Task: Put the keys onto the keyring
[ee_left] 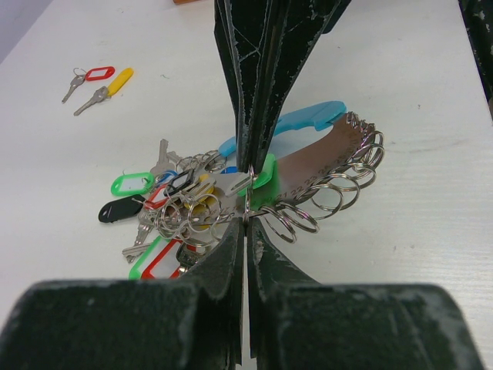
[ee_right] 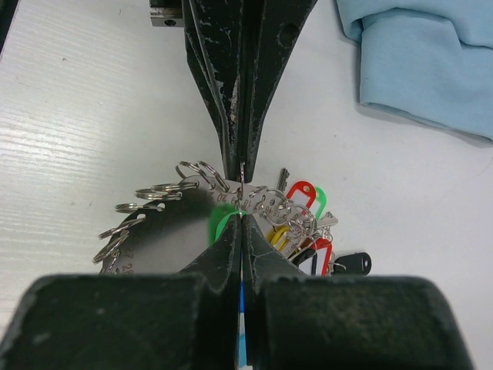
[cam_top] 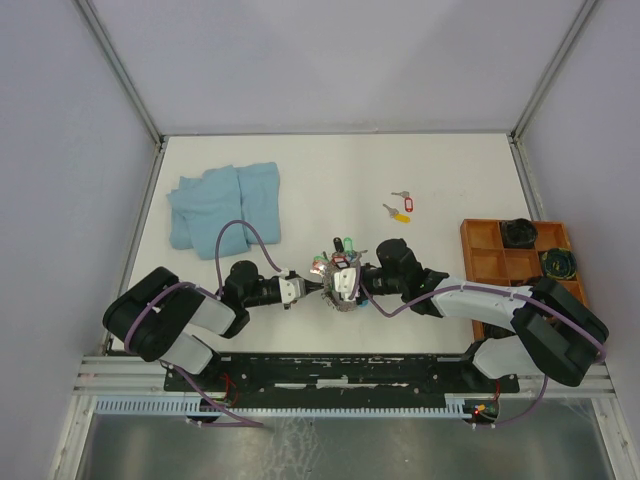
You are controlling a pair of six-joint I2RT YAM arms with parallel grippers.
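1. Top view:
   - The keys [cam_top: 338, 256] lie bunched at the table's [cam_top: 450, 160] centre. They are silver blades with green, red and dark tags.
   - They sit against the keyring [cam_top: 345, 302], a small plate edged with wire rings.
   - A red-tagged key [cam_top: 402, 195] and a yellow-tagged key [cam_top: 399, 213] lie apart, up and to the right.
   - A blue cloth [cam_top: 225, 208] lies upper left, and an orange tray [cam_top: 497, 262] is at the right edge.
   - Both arms reach low and nearly flat towards the centre. The left gripper [cam_top: 312, 287] and right gripper [cam_top: 346, 283] face each other across the bunch.

2. Left wrist:
   - The left gripper [ee_left: 246, 194] has its fingers pressed together, nipping a thin wire ring at the edge of the keyring [ee_left: 316, 166]. This is just beside a green tag.
   - The plate is brown with a blue handle, and loops fan along its right rim.
   - The keys [ee_left: 173, 216] pile at centre left, with green, black, red and yellow tags.
   - The red-tagged key [ee_left: 91, 77] and the yellow-tagged key [ee_left: 108, 86] sit upper left.

3. Right wrist:
   - The right gripper [ee_right: 241, 196] is also fully closed, pinching an edge-on ring of the keyring [ee_right: 166, 231].
   - The keys [ee_right: 304, 220] spread to the right of the tips.
   - The cloth [ee_right: 424, 54] fills the upper right.
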